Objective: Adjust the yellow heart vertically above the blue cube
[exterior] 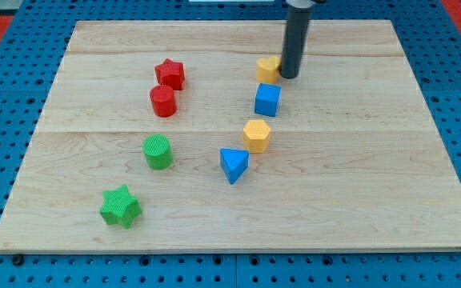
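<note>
The yellow heart [266,69] lies near the view's top, just above the blue cube [267,100] with a small gap between them. My tip [290,76] is at the lower end of the dark rod, touching or nearly touching the heart's right side, above and slightly right of the blue cube.
A yellow hexagon [256,135] sits below the blue cube, with a blue triangle [233,165] lower left of it. A red star [170,74] and red cylinder [163,102] are to the left. A green cylinder [158,152] and green star [120,206] lie at lower left.
</note>
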Controlling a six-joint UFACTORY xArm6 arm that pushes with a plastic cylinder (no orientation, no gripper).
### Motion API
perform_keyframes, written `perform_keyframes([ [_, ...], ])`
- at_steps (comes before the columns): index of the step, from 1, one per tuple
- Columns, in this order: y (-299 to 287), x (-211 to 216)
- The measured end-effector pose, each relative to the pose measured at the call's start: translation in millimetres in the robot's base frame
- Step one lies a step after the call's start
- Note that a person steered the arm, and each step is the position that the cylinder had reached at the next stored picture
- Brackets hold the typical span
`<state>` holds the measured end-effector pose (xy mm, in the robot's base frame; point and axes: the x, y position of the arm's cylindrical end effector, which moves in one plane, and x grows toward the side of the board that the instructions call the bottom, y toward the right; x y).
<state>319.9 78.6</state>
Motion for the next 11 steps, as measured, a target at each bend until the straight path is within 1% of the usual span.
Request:
perform_keyframes([
  [1,-11,-11],
  [2,49,-46],
  [3,-4,-79],
  [4,-46,-50],
  [5,-79,-8],
  [6,-56,48],
  [7,-96,82],
  [8,-111,108],
  [9,-163,91],
  [10,-197,62],
  [11,-229,43],
])
